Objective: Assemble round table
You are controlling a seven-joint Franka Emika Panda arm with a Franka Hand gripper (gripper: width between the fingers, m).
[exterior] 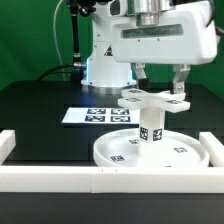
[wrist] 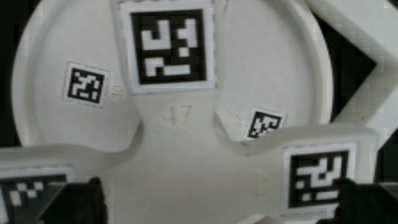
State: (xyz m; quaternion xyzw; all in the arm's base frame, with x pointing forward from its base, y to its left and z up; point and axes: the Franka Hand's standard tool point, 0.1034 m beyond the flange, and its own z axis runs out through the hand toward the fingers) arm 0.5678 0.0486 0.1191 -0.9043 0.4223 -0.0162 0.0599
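Note:
The large rimmed round disc (exterior: 118, 152) lies flat on the table near the front rail. The short square post (exterior: 150, 128) stands upright at its middle. The flat cross-shaped piece (exterior: 150, 99) sits on top of the post. My gripper (exterior: 160, 88) hangs straight above it, jaws wide apart, one finger over each side of the cross piece, just above it. In the wrist view the cross piece (wrist: 187, 110) fills the picture, with the dark fingertips (wrist: 361, 192) over its two sides. The gripper (wrist: 222, 200) looks open; contact with the cross piece is not clear.
White border rails run along the front (exterior: 110, 180) and at the exterior view's left (exterior: 8, 145) and right (exterior: 214, 142). The marker board (exterior: 95, 115) lies behind the disc. The arm's base (exterior: 105, 65) stands at the back.

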